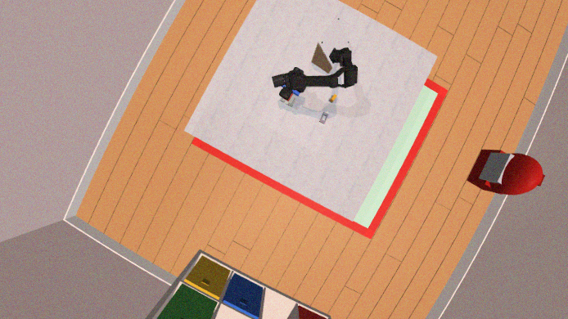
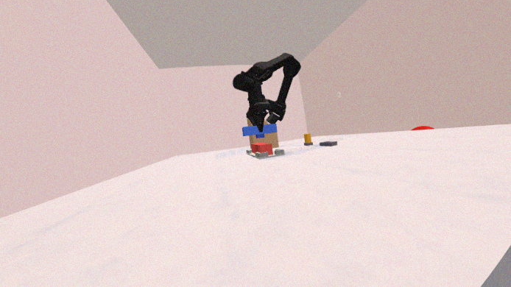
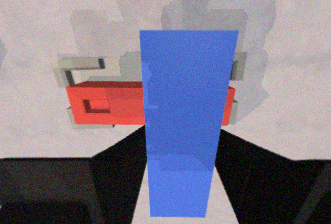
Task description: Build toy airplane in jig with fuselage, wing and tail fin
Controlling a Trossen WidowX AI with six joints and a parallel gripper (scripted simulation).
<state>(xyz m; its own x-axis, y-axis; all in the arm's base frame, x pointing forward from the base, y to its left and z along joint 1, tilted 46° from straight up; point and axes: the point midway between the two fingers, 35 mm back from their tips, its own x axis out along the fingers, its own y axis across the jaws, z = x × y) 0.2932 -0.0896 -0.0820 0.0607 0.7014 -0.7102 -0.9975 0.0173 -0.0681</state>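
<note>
- A black robot arm (image 1: pixel 320 81) (image 2: pixel 286 84) is arching over a pale desk (image 1: pixel 251 131) (image 2: pixel 226 212) (image 3: pixel 296 100), its hand (image 1: pixel 286 94) (image 2: pixel 261 130) (image 3: pixel 178 129) pointing downward.
- The hand is clamping the blue wing (image 1: pixel 295 92) (image 2: pixel 269 129) (image 3: pixel 186 100) between its two fingers.
- In the exterior view, the wing is hovering above the red fuselage (image 2: pixel 261 148) (image 3: pixel 126 106), with a visible gap between them; a small blue tab is projecting from its underside.
- The fuselage is lying in the grey jig (image 2: pixel 261 154) (image 3: pixel 81 63), between its raised corner blocks.
- From the wrist, the wing is crossing over the fuselage and covering part of its top; a rectangular socket is showing near the fuselage's left end.
- A small orange piece (image 1: pixel 332 97) (image 2: pixel 307 137) is standing on a dark base, apart from the jig.
- A low grey block (image 1: pixel 323 118) (image 2: pixel 328 143) is resting near that piece.
- A brown, slant-topped panel (image 1: pixel 321 59) (image 2: pixel 272 140) is standing behind the jig in the exterior view.
</note>
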